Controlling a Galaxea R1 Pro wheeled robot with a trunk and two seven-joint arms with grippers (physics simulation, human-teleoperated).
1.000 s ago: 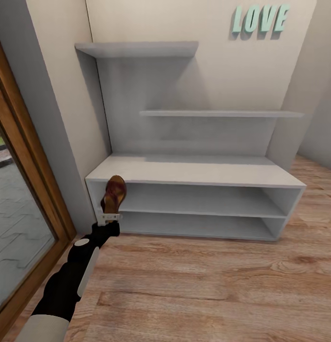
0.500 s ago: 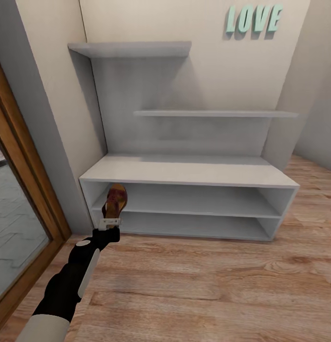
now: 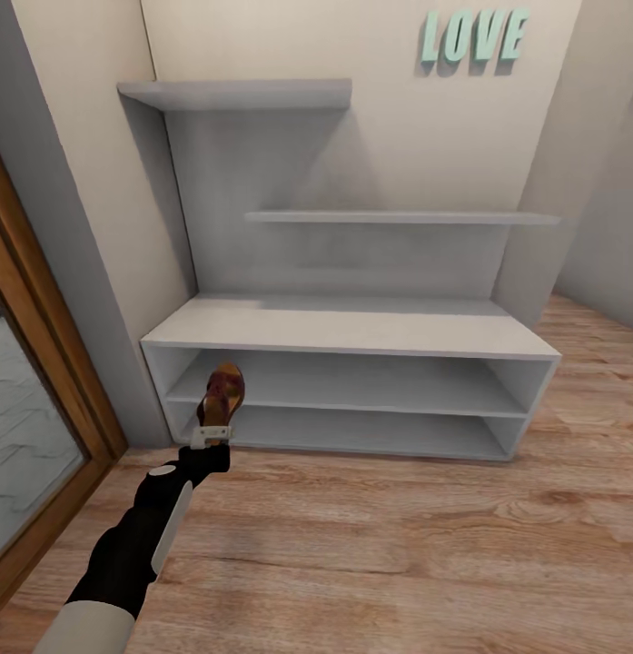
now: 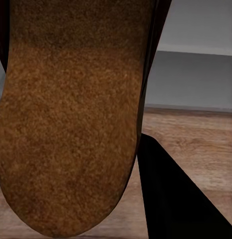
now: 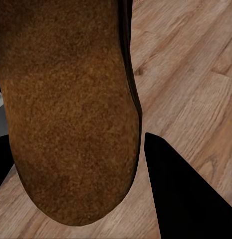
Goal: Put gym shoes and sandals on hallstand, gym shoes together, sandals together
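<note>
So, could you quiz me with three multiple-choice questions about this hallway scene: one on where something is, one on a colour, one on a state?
1. Where is the sandal held by the left gripper?
A. In the air before the hallstand's left end
B. Flat on the floor
C. On the top shelf

2. What colour are the LOVE letters?
A. Red
B. Mint green
C. Black

3. How do the hallstand's two low shelves stand?
A. Full of shoes
B. One shoe each
C. Bare

Answers: 1 A, it stands upright above the gripper, off the floor. 2 B, pale green on the panel. 3 C, no shoe lies on either.
</note>
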